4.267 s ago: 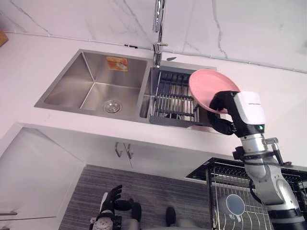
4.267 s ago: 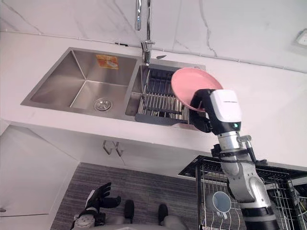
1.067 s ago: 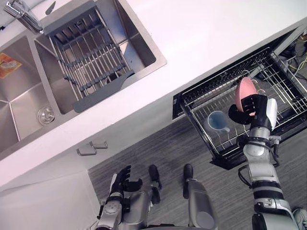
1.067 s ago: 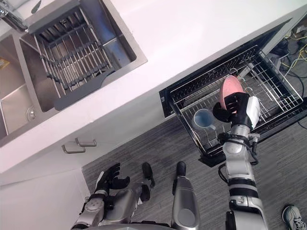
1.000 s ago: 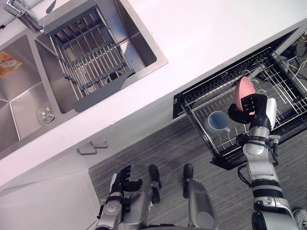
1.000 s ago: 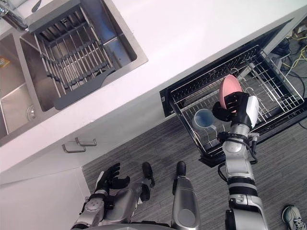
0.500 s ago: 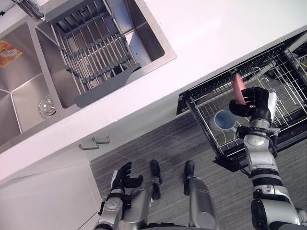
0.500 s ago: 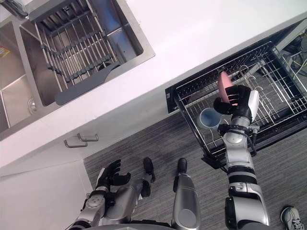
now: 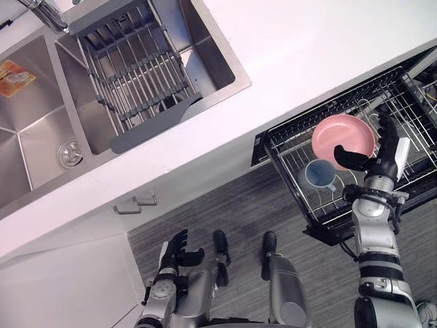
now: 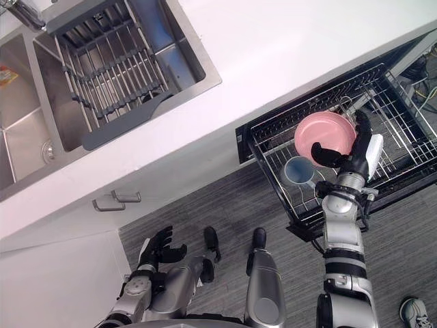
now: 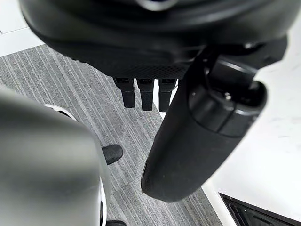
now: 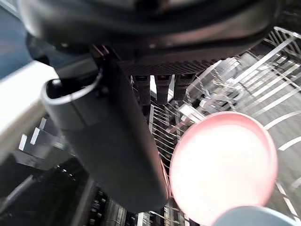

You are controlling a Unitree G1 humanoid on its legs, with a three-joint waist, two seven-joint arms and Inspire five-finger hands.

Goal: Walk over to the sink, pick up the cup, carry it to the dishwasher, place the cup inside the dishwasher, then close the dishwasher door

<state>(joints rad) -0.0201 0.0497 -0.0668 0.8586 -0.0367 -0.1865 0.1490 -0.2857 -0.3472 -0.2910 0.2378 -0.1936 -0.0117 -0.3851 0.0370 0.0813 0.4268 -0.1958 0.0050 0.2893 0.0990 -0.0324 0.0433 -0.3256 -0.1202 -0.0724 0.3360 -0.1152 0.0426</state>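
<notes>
Hidden and cropped parts around the dishwasher rack [image 9: 290, 162].
We find the pink plate [image 12: 221, 165] blurred in the right wrist view, where the edge crops the blue cup [image 12: 254, 218]. The right hand [image 9: 381, 162] covers part of the plate's rim, and the rack runs off frame.

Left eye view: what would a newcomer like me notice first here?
A pink plate lies in the pulled-out dishwasher rack at the right, next to a blue cup. The robot's right hand hangs open at the plate's edge. At upper left is a steel double sink with a grey drainer in one basin.
</notes>
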